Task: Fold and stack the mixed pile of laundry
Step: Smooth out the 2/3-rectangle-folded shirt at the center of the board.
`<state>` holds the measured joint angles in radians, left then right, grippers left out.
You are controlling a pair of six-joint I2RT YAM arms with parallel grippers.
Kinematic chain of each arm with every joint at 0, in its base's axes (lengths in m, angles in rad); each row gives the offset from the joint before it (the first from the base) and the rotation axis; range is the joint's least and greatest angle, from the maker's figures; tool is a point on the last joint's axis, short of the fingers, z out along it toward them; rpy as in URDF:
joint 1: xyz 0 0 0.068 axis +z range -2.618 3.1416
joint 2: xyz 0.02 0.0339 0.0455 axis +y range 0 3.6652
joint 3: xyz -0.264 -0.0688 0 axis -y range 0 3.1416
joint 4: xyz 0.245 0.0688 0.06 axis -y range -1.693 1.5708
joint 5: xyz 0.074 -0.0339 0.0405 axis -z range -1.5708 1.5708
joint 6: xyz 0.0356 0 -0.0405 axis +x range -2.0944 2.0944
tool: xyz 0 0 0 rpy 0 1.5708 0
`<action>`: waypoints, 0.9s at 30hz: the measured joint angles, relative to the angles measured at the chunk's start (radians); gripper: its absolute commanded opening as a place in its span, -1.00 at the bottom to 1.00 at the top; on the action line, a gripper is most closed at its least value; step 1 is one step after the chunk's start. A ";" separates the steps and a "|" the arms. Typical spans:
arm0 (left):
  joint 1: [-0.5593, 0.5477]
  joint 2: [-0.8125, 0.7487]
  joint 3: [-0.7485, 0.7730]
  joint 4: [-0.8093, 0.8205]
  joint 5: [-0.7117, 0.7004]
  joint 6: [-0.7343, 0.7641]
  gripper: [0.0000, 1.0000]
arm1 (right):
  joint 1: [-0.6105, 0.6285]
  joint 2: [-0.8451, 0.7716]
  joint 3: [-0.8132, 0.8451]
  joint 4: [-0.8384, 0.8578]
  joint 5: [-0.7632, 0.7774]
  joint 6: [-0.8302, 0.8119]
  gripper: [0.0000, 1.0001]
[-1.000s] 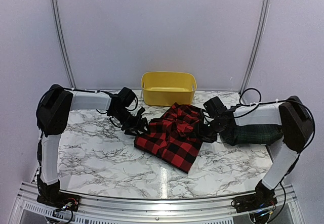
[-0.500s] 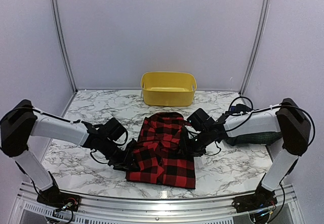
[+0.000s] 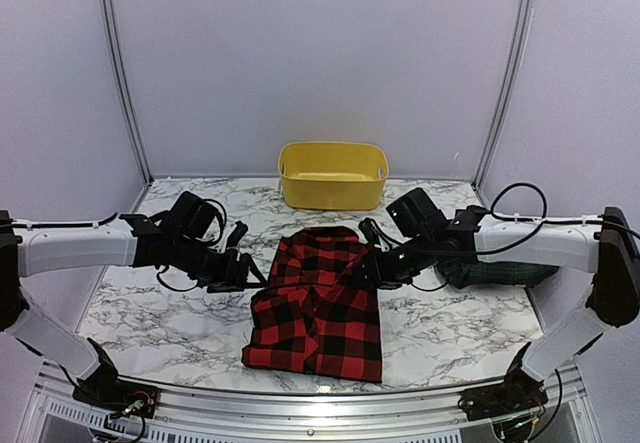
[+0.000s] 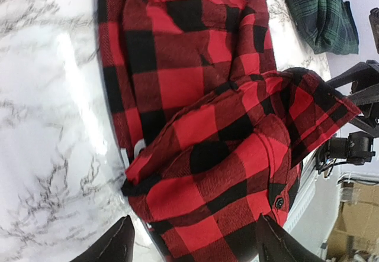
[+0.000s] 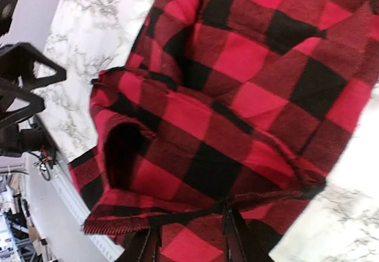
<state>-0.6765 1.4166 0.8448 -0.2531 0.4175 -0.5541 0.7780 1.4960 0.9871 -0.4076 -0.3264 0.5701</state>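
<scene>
Black left gripper (image 3: 243,271), jaws spread wide, sits at the left edge of the red-and-black checked shirt (image 3: 315,313), which lies mid-table; its arm reaches low. Right gripper (image 3: 368,268), jaws narrowed, pinches the shirt's right hem, arm low over the tartan garment (image 3: 505,271).

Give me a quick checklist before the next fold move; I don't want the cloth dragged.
1. The left pincer is open: ok.
2. The right pincer firmly holds the checked shirt: cannot tell; cloth sits between its fingers.
3. Shirt lying flat: not ok; one part is bunched up.
4. The tartan garment lies apart from the shirt: ok.
5. The yellow tub is out of the way: ok, it stands behind the shirt.
</scene>
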 measured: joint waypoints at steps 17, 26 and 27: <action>-0.119 0.282 0.375 -0.089 -0.086 0.224 0.43 | -0.059 0.181 0.058 0.062 0.046 0.076 -0.19; -0.152 0.413 0.499 -0.164 -0.143 0.239 0.24 | -0.092 0.181 0.110 0.108 0.049 0.049 -0.09; -0.156 0.423 0.508 -0.177 -0.149 0.245 0.20 | -0.092 0.180 0.110 0.109 0.040 0.048 -0.12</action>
<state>-0.8322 1.8397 1.3529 -0.4297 0.2687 -0.3088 0.6857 1.6764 1.0973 -0.2989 -0.2867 0.6182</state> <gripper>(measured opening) 0.639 0.467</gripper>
